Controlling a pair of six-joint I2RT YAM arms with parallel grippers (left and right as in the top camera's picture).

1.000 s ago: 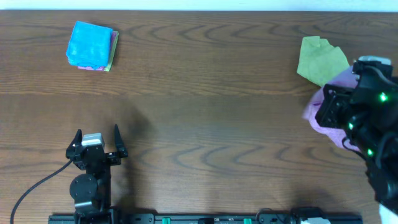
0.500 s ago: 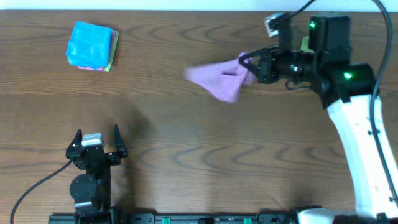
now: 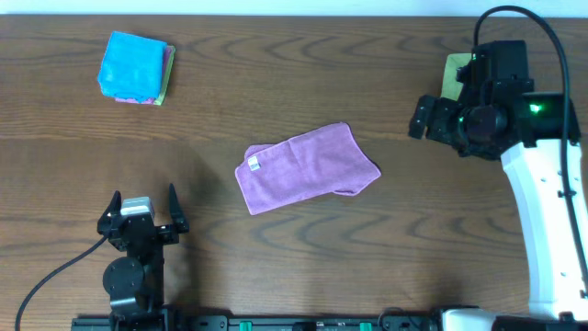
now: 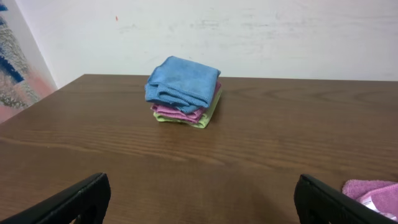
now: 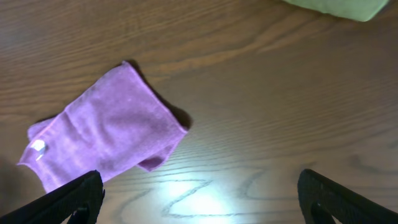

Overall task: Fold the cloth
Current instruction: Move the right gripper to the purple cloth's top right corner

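We're looking at a robotics lab bench: left arm (image 3: 129, 276) and right arm (image 3: 547, 230) are sitting along a black rail (image 3: 276, 324) at the edge of a wood-grain table (image 3: 294, 267), cable (image 3: 57, 267) trailing, bare white wall (image 4: 249, 31) behind, stack of folded cloths (image 3: 135, 68) lying near a far corner.

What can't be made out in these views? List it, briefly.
The green cloth: overhead, mostly behind the right arm; right wrist view, cut by the top edge.
The cloth: left wrist view shows only a corner at the lower right edge.
Its tag: any print is too small in every view.
The stack: overhead, the blue cloth covers those beneath.
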